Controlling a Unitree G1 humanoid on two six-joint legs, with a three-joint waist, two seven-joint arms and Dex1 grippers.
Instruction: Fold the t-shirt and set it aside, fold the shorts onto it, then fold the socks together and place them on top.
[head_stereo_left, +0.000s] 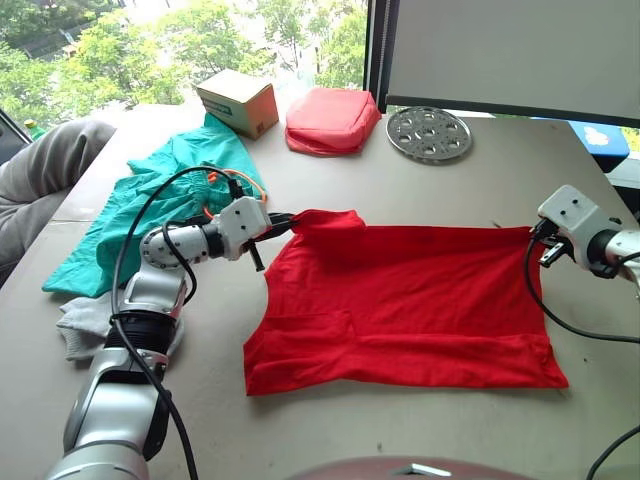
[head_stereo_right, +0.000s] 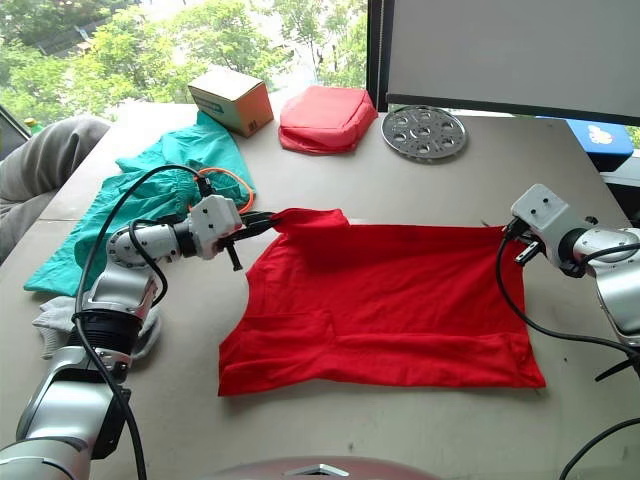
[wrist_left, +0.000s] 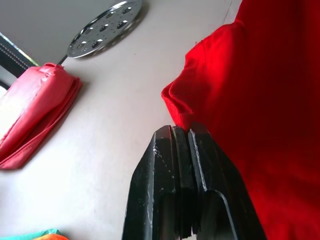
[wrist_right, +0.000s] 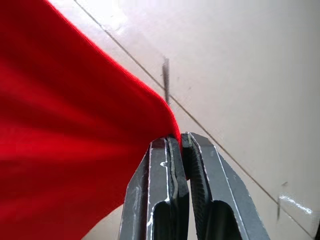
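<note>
At the left edge of the surface (head_stereo_left: 400, 440) a person's grey sleeve (head_stereo_left: 50, 160) rests beside the shorts (head_stereo_left: 150, 210), which lie crumpled with the orange drawstring (head_stereo_left: 235, 190) showing. The socks (head_stereo_left: 85, 325) sit near the front left, partly under the left arm. That arm reaches forward and bends inward, its left gripper (head_stereo_left: 288, 220) pressed together on the t-shirt (head_stereo_left: 400, 300) at its far left corner, where the cloth bunches up. The t-shirt lies spread across the middle. Behind it stand a cardboard box (head_stereo_left: 238, 102), a red pouch (head_stereo_left: 332, 120) and a perforated metal disc (head_stereo_left: 429, 133), all well apart from the cloth. The right arm comes in from the right, its right gripper (head_stereo_left: 533, 235) pinching the t-shirt's far right corner.
</note>
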